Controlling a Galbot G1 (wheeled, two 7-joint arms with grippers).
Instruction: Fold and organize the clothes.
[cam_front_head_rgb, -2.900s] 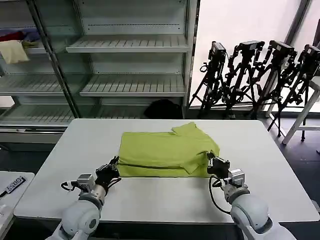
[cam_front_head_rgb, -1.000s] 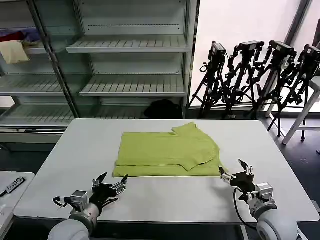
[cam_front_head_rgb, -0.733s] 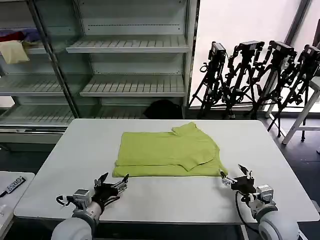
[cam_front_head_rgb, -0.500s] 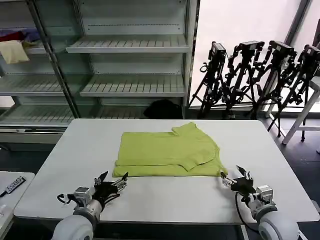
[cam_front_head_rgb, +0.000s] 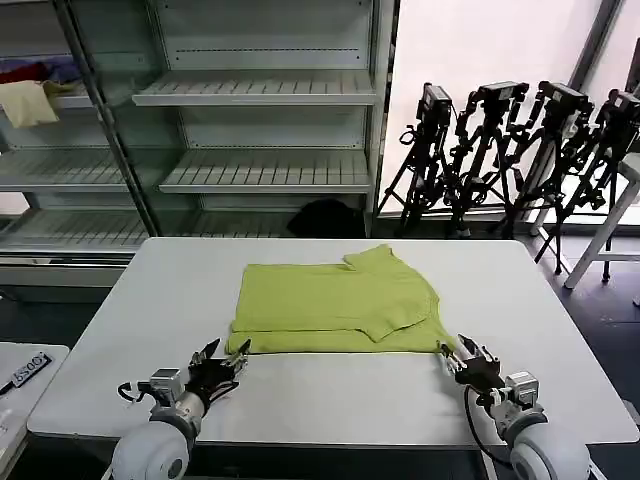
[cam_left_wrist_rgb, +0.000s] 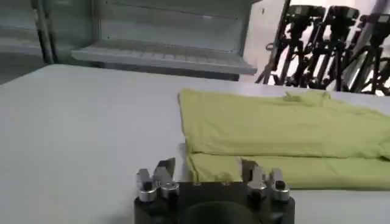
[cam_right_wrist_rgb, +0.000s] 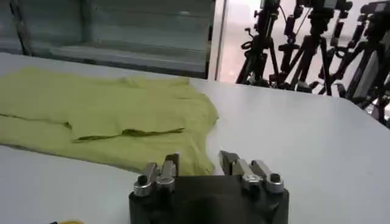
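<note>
The clothes, one lime yellow-green T-shirt (cam_front_head_rgb: 335, 305), lie partly folded and flat at the middle of the white table (cam_front_head_rgb: 330, 395), with one sleeve turned over the top. My left gripper (cam_front_head_rgb: 226, 356) is open, low over the table, just short of the shirt's near left corner. In the left wrist view the left gripper (cam_left_wrist_rgb: 207, 169) has the shirt's (cam_left_wrist_rgb: 274, 128) folded edge just beyond its tips. My right gripper (cam_front_head_rgb: 462, 353) is open at the near right corner. In the right wrist view the right gripper (cam_right_wrist_rgb: 200, 161) has the shirt's (cam_right_wrist_rgb: 103, 115) hem reaching between its fingers.
Metal shelves (cam_front_head_rgb: 260, 170) stand behind the table, with a pale yellow cloth (cam_front_head_rgb: 28, 102) on an upper left shelf. Camera tripods (cam_front_head_rgb: 510, 150) crowd the back right. A white stool (cam_front_head_rgb: 615, 235) stands at the far right, and a dark bag (cam_front_head_rgb: 325, 217) lies behind the table.
Both grippers let go of the shirt's near edge, drew back towards the table's front edge and opened. Over the last second they have moved forward again to the near corners.
</note>
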